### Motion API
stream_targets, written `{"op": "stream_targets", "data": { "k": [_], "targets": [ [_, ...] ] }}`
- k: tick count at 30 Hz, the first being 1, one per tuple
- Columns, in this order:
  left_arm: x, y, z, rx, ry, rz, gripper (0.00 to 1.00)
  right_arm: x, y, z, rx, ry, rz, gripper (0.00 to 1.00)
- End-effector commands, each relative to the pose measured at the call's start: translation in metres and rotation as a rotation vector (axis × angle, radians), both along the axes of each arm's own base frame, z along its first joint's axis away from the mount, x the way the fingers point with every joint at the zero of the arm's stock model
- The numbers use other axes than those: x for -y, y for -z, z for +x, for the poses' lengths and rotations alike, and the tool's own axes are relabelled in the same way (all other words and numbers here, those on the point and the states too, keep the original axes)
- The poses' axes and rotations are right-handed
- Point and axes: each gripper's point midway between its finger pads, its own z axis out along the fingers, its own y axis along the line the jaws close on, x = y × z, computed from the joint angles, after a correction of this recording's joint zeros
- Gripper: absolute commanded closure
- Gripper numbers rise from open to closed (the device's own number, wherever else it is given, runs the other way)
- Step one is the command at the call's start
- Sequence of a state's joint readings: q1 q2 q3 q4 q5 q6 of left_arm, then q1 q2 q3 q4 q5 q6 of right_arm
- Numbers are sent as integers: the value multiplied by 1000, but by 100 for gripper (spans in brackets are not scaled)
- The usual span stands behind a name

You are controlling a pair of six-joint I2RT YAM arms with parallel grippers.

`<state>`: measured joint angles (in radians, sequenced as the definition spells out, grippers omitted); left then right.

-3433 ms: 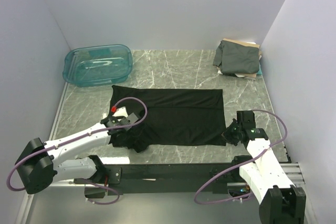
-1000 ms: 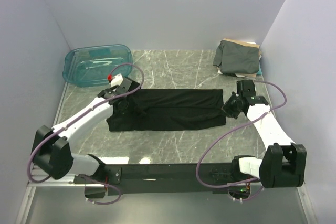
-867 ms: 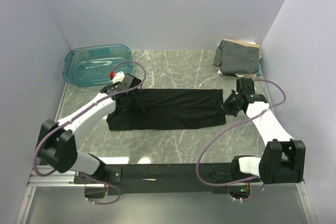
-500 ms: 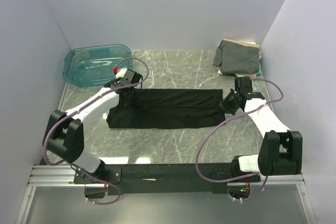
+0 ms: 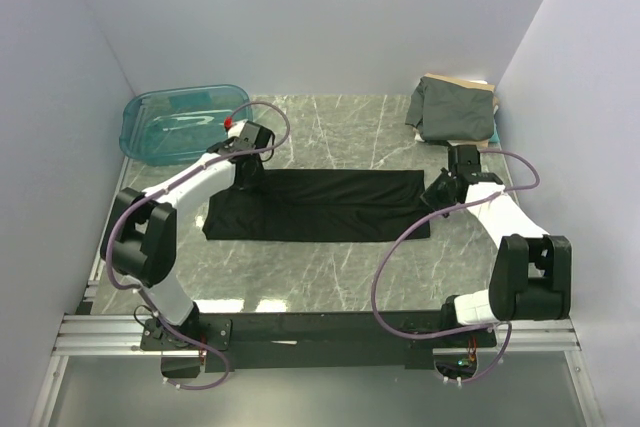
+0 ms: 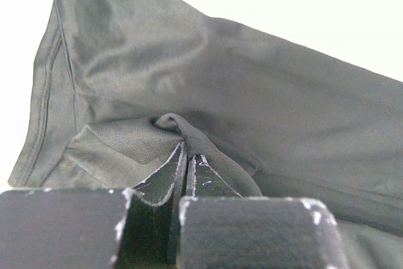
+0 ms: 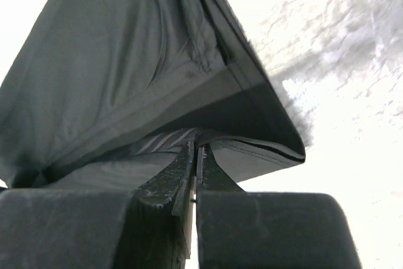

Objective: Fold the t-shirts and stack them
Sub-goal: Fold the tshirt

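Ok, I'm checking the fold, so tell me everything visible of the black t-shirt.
The plain black soft-cloth t-shirt lies folded into a wide flat band across the middle of the grey marbled table. The left claw pinches a lifted tuck at its left end, the right claw its right corner; both are shut on it.

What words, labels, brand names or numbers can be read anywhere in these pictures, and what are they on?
No text can be read in any of the three views.
Black t-shirt: plain, no print or tag showing.
Pile of folded shirts: no lettering visible.
Plastic bin: no label visible.
Left arm and right arm: no readable marking or sticker.
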<state>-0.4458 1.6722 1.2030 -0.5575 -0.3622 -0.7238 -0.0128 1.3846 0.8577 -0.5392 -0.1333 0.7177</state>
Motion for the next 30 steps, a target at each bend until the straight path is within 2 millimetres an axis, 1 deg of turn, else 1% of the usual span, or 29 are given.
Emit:
{"op": "stream_targets", "data": {
  "k": [1, 3, 6, 8, 10, 12, 13, 14, 15, 17, 18, 19, 20, 21, 22, 23, 24, 25, 26, 27, 28, 29, 30],
  "targets": [
    [7, -18, 26, 69, 34, -19, 99, 10, -17, 24, 75, 41, -20, 100],
    [5, -16, 32, 60, 44, 7, 99, 10, -13, 25, 63, 42, -16, 100],
    [3, -12, 37, 44, 63, 35, 92, 12, -10, 28, 52, 45, -14, 100],
    [5, -9, 41, 40, 82, 36, 84, 14, -8, 30, 49, 54, -21, 100],
    [9, -8, 47, 44, 112, 32, 69, 18, -5, 31, 39, 64, -28, 97],
    [14, -8, 57, 52, 139, 23, 59, 20, -2, 34, 35, 70, -34, 93],
    [14, -8, 60, 48, 137, 23, 49, 21, -2, 35, 35, 70, -35, 90],
    [11, -9, 63, 42, 127, 30, 45, 22, -5, 39, 43, 68, -37, 87],
    [11, -13, 68, 43, 115, 37, 35, 24, -5, 39, 35, 68, -49, 77],
    [5, -19, 71, 52, 95, 49, 31, 26, -12, 43, 52, 67, -64, 67],
    [5, -28, 72, 69, 88, 42, 24, 28, -16, 44, 63, 65, -76, 58],
    [5, -34, 71, 83, 83, 34, 21, 30, -21, 46, 76, 66, -83, 53],
    [5, -33, 67, 81, 81, 25, 17, 30, -25, 47, 91, 60, -90, 45],
    [6, -46, 65, 116, 75, -2, 5, 33, -30, 46, 101, 56, -110, 36],
    [6, -49, 62, 124, 71, -16, 1, 33, -35, 47, 118, 48, -117, 34],
    [6, -52, 54, 130, 59, -42, 1, 33, -38, 47, 136, 28, -126, 30],
    [6, -52, 49, 132, 53, -58, 1, 29, -50, 51, 191, 11, -119, 23],
    [7, -52, 46, 137, 46, -78, 1, 26, -53, 52, 213, -11, -115, 18],
    [6, -48, 34, 129, 33, -110, 1, 21, -58, 54, 243, -51, -121, 16],
    [11, -44, 27, 120, 45, -147, 1, 11, -64, 58, 281, -94, -122, 15],
    [17, -44, 26, 143, 56, -190, 1, -3, -68, 61, 305, -150, -120, 15],
    [16, -33, 11, 125, 58, -216, 1, -12, -62, 63, 302, -217, -138, 14],
    [23, -30, 6, 122, 76, -258, 0, -30, -59, 66, 306, -280, -145, 14]
  ]
}}
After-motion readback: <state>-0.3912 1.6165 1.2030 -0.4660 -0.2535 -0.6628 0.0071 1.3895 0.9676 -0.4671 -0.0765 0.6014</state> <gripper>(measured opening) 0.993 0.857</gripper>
